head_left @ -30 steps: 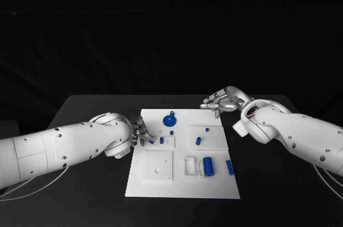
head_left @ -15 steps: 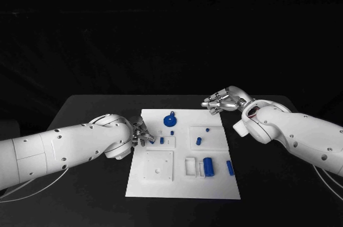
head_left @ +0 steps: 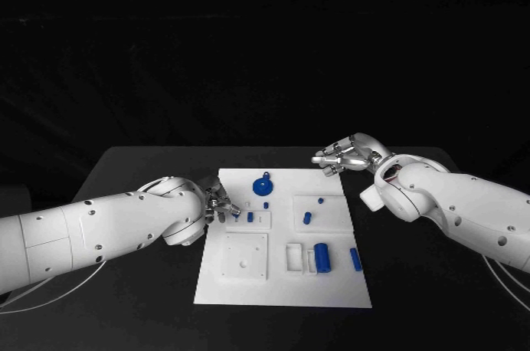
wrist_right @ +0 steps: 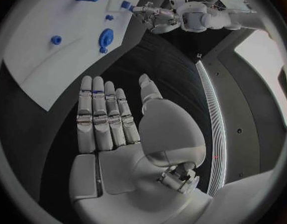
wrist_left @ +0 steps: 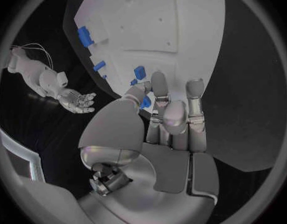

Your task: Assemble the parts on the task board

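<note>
Black table [head_left: 144,167], right hand [head_left: 345,156] fingers [wrist_right: 103,114] spread, empty

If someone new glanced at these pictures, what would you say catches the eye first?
Probably the white task board in the middle of the black table, dotted with small blue parts such as the round blue piece near its far edge. Next, the left hand at the board's left edge and the open right hand beyond its far right corner.
</note>
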Robot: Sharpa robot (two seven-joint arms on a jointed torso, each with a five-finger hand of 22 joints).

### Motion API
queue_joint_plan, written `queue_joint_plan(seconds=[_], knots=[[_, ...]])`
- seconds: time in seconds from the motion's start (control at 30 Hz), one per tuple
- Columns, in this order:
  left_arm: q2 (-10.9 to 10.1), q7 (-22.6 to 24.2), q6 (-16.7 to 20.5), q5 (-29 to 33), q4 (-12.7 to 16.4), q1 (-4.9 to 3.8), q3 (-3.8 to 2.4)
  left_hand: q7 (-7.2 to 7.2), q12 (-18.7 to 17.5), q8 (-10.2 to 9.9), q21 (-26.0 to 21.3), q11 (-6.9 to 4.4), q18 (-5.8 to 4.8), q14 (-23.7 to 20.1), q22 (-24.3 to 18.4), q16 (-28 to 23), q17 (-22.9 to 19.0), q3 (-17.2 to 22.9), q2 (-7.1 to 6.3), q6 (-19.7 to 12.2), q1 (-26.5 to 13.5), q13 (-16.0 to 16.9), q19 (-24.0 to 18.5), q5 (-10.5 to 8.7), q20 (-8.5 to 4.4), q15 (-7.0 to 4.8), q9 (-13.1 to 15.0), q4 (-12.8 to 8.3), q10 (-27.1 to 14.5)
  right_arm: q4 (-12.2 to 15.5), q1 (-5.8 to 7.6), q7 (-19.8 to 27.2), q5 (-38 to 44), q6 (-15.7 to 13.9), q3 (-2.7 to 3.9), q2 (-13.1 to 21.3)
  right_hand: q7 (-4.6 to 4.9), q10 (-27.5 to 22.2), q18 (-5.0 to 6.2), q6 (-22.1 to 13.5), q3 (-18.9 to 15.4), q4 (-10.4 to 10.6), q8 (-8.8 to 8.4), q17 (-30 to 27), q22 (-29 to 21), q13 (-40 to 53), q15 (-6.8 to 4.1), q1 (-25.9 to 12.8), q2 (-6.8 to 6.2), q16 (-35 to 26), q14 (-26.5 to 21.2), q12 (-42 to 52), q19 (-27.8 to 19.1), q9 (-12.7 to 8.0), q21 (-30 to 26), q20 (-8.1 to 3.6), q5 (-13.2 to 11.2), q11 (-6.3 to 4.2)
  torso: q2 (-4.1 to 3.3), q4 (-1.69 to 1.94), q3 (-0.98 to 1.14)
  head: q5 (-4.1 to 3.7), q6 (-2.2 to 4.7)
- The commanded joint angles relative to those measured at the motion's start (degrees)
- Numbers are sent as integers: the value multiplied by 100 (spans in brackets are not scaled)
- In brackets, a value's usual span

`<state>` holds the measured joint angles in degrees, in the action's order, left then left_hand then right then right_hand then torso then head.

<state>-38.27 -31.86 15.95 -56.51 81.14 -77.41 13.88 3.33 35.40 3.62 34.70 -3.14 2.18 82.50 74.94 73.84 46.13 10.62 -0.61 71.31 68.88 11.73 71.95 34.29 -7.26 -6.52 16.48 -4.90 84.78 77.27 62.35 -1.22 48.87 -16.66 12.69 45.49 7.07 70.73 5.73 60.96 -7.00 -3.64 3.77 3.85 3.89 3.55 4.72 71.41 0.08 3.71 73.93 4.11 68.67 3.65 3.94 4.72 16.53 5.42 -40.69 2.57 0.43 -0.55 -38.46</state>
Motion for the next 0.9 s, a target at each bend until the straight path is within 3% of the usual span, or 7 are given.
queue_joint_plan(seconds=[0.03, 0.53, 0.9], knots=[[1, 64, 145, -64, 19, 5, -1, -434, 8, 19, 38, -98, 73, -17, 113, 33, 6, 163, -5, 946, 49, 9, -3, 4, 22, -35, 6, -156, 212, 3, -3, 98, -98, 109, 2, 0, 46, -44, 33, -3, 11, -15, -21, -6, -6, -6, -1, 15, 31, -10, -59, -28, -50, -8, 10, 1, 33, -5, 0, 2, 0, -3, -5], [-6, -26, -173, -135, 52, 38, 0, -433, 5, 18, 47, -96, 80, -18, 112, 34, 6, 161, -9, 945, 61, 18, -11, -9, 28, -32, -1, -143, 211, -1, -4, 87, -116, 143, 2, 2, 48, -51, 38, -3, 18, -9, -21, -6, -6, -5, 7, 8, 23, -9, -61, -27, -55, -8, 13, 5, 34, -1, -1, 2, -2, -4, -23], [-13, 28, -36, -375, 80, 148, 0, -432, -6, 19, 56, -95, 77, -18, 110, 28, -3, 152, -18, 943, 74, 26, -18, -37, 25, -32, -17, -130, 212, -16, -9, 89, -118, 166, 2, -7, 47, -49, 38, 1, 19, 0, -19, -5, -6, -5, 6, 2, 20, -9, -58, -27, -51, -7, 13, 4, 42, -2, -2, 2, -5, -8, -28]])
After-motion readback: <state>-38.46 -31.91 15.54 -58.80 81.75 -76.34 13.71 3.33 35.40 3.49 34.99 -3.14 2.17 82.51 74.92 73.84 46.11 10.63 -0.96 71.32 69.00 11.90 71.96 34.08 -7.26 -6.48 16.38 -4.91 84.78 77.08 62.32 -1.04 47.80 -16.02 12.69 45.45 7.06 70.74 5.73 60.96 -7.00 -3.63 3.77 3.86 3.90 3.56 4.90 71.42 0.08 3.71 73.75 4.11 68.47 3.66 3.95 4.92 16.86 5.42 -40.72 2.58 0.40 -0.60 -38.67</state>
